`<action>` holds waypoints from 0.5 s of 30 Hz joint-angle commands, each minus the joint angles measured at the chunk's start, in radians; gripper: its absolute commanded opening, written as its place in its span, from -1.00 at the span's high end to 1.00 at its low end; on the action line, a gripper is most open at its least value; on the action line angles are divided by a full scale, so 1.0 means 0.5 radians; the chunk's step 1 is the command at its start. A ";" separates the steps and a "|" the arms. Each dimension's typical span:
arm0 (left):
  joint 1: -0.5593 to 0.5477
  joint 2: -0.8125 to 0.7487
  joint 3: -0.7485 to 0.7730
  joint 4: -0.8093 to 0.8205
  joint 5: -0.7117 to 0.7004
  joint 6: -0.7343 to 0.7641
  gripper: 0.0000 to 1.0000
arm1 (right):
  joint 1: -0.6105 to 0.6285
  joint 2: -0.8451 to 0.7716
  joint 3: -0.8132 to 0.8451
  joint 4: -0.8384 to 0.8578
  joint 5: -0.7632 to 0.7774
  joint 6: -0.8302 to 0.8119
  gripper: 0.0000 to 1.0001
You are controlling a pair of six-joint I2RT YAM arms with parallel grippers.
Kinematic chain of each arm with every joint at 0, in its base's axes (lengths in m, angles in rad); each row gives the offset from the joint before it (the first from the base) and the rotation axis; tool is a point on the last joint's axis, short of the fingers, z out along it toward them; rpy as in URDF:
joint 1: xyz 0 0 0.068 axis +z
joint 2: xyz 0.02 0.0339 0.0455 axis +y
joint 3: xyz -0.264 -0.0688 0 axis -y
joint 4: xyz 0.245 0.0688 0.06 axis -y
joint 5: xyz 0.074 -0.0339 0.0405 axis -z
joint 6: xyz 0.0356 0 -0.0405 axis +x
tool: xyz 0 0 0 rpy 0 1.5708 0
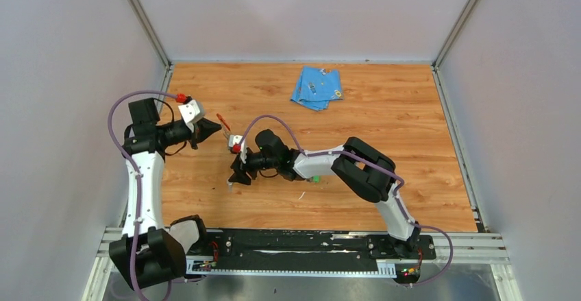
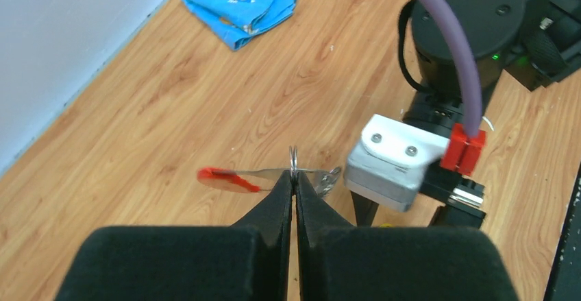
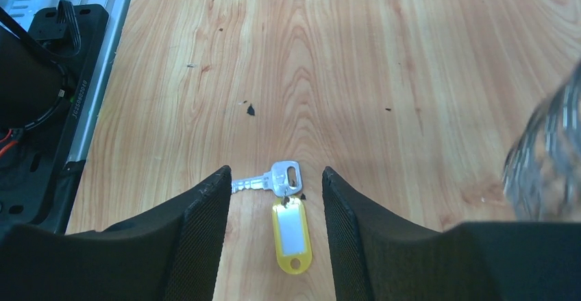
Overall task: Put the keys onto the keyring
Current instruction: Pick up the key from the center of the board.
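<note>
Right end effector point(image 3: 275, 177), half open and empty, straddles the yellow key point(image 3: 286, 176) left of tabletop point(image 3: 411, 75) centre; best close squarely across its head. Left end effector point(image 2: 293, 181), shut, pinches the keyring point(image 2: 236, 177).

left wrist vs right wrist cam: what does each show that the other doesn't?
Left wrist only: the left gripper shut on the keyring, and the blue cloth near the wall. Right wrist only: a key with a yellow tag, lying on the table between the right gripper's open fingers. Both: the wooden tabletop.
</note>
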 commanded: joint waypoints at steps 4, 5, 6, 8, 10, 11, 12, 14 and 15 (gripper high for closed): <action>0.174 0.153 0.121 -0.022 0.168 0.044 1.00 | 0.037 0.085 0.211 -0.288 -0.022 -0.071 -0.06; 0.175 0.152 0.121 -0.022 0.175 0.051 1.00 | 0.037 0.081 0.217 -0.327 -0.010 -0.085 -0.05; 0.177 0.154 0.120 -0.022 0.183 0.055 1.00 | 0.037 0.079 0.222 -0.367 0.000 -0.103 -0.05; 0.176 0.166 0.120 -0.022 0.198 0.051 1.00 | 0.038 0.084 0.258 -0.479 0.013 -0.148 -0.03; 0.176 0.175 0.119 -0.022 0.199 0.050 1.00 | 0.042 0.107 0.327 -0.621 0.034 -0.191 0.01; 0.177 0.178 0.117 -0.022 0.199 0.054 1.00 | 0.045 0.120 0.352 -0.675 0.049 -0.208 0.03; 0.177 0.178 0.118 -0.019 0.199 0.058 1.00 | 0.048 0.127 0.365 -0.701 0.058 -0.215 0.04; 0.177 0.183 0.124 -0.021 0.210 0.068 1.00 | 0.054 0.137 0.364 -0.700 0.072 -0.214 0.05; 0.177 0.188 0.132 -0.020 0.215 0.064 1.00 | 0.055 0.138 0.365 -0.694 0.076 -0.214 0.06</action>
